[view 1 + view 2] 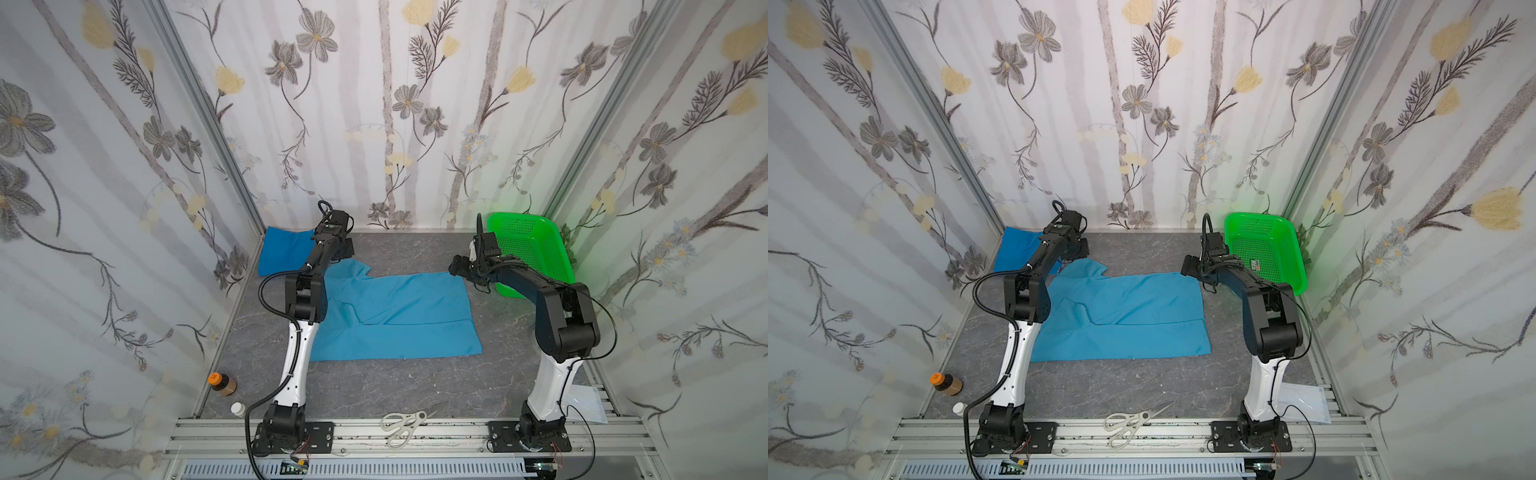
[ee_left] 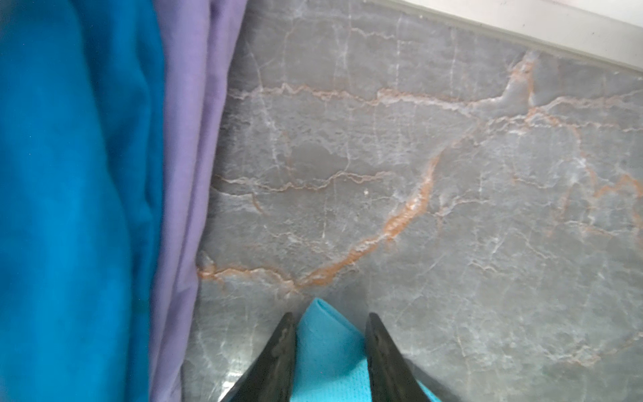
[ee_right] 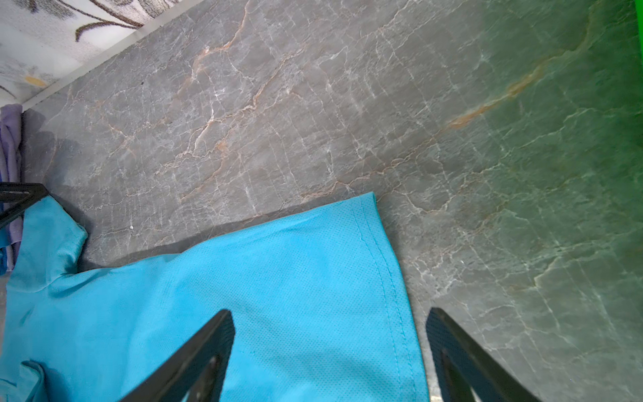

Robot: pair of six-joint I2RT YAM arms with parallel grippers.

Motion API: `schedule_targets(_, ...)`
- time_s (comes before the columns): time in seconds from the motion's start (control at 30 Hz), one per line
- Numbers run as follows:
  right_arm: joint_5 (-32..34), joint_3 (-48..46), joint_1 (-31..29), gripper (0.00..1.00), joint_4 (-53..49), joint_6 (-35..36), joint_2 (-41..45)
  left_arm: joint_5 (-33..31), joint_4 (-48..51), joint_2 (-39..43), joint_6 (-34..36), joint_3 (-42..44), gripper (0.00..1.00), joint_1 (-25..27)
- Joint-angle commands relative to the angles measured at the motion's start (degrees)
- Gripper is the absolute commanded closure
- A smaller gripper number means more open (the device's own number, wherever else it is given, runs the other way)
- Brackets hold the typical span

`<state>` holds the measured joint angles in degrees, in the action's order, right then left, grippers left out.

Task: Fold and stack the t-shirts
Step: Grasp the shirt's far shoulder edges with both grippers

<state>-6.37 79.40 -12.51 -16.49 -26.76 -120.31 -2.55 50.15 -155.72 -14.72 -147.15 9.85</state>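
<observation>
Below, mesh-knit sky-blue t-shirt (image 3: 278,296) on veined marble (image 3: 313,104); left jaws ajar astride its corner, right jaws wide open.

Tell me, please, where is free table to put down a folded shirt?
Free: the strip between the light blue t-shirt and the front rail; also between the back wall, folded stack and green basket. Crowded: the far left corner, under the left arm.
</observation>
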Motion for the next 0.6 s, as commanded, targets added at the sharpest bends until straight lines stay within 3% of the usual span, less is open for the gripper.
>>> schedule_targets(0.0, -0.4, 0.9, 0.5, 0.13, 2.2, 0.0, -0.5, -2.0, 3.3, 0.1, 1.5, -0.2, 0.71, 0.7)
schedule_targets(0.17, -0.6, 5.1, 0.5, 0.13, 1.1, 0.0, -3.8, -2.5, 3.3, 0.1, 0.9, 0.2, 0.85, 0.8)
schedule_targets(0.27, 0.6, 7.4, 0.5, 0.13, 0.4, 0.0, -6.0, -2.9, 2.8, 0.5, 0.7, 0.1, 1.0, 0.7)
schedule_targets(0.43, 2.2, 11.0, 0.5, 0.13, -1.3, 0.2, -8.9, -1.5, 0.8, 2.8, 1.5, 0.3, 1.0, 0.6)
schedule_targets(0.57, 4.0, 14.0, 0.5, 0.15, -3.8, 0.7, -11.6, 3.1, -2.8, 6.0, 3.2, 2.8, 1.0, 0.6)
